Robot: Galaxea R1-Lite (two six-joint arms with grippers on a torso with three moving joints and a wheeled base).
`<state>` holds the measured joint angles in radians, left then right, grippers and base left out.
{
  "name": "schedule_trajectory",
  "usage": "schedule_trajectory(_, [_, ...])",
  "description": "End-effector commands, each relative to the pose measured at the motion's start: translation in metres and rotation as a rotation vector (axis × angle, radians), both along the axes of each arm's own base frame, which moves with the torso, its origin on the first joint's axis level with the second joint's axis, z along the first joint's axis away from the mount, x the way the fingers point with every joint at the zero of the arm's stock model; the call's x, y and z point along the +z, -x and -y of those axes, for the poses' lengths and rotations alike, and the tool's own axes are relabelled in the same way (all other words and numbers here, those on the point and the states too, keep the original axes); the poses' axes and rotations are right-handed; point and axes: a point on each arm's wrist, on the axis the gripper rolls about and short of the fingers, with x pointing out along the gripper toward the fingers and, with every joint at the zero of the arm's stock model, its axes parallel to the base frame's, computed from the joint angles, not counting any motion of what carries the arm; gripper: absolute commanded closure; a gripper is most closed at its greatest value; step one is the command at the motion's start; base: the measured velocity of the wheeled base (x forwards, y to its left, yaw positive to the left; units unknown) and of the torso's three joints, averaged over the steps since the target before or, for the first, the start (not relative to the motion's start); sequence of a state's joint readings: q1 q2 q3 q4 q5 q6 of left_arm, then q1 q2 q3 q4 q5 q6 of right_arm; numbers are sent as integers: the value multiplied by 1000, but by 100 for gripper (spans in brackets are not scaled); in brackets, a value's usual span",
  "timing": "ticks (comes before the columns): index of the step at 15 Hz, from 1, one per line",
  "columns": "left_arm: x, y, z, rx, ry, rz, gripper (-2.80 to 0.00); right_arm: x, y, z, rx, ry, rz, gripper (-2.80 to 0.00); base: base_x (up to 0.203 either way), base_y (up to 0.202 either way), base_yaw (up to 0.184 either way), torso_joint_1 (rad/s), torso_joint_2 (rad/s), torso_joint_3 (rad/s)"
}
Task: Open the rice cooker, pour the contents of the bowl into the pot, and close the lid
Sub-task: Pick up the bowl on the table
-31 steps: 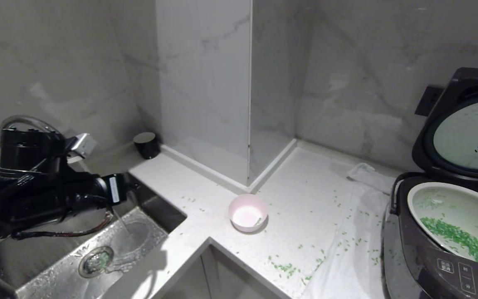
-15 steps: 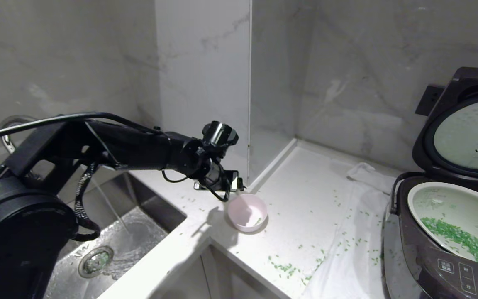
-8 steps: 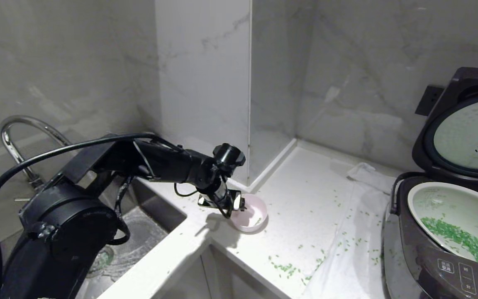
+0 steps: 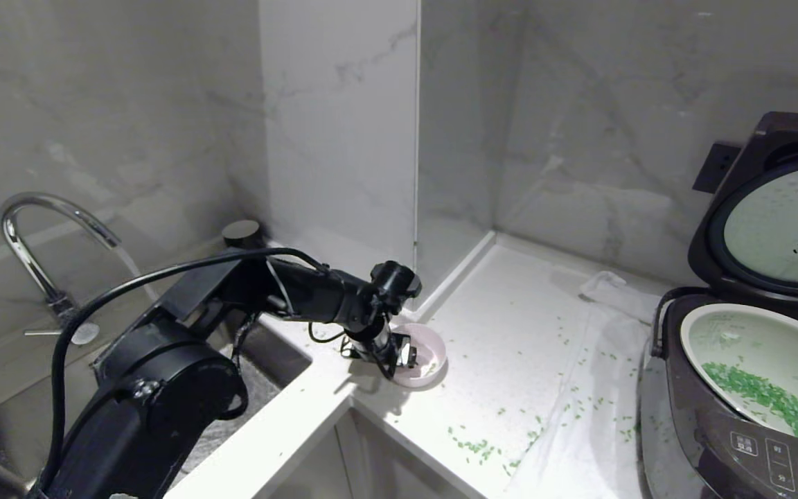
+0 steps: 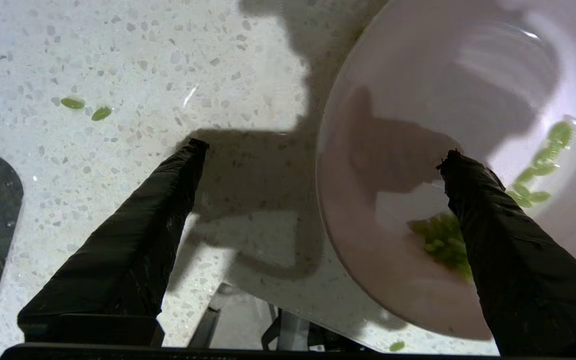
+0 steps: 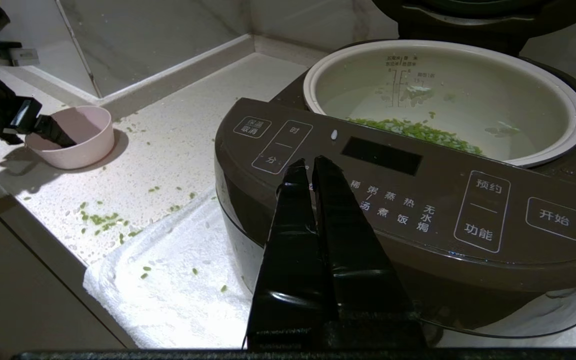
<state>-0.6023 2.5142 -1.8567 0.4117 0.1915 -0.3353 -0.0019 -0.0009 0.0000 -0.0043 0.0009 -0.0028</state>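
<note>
My left gripper stands spread wide astride the bowl's left rim, one finger inside, one outside. The bowl sits upright, mouth up, round with no long axis, near the counter's front edge, well left of the cooker. I judge it light, rigid and slick; that rim is the place to pinch.

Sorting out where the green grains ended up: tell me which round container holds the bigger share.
The pot inside the rice cooker: a broad green band lies across its floor, while the small pink bowl holds only a few grains.
</note>
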Motion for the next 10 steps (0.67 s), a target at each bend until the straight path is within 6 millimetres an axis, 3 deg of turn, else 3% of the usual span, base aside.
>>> schedule_trajectory(1, [-11,0,1,1,-14,-19,0,0,0,0,1,0,-2,0,0,0,0,0,0,0])
schedule_trajectory(10, [-6,1,6,30,13,-12,0,0,0,0,1,0,-2,0,0,0,0,0,0,0])
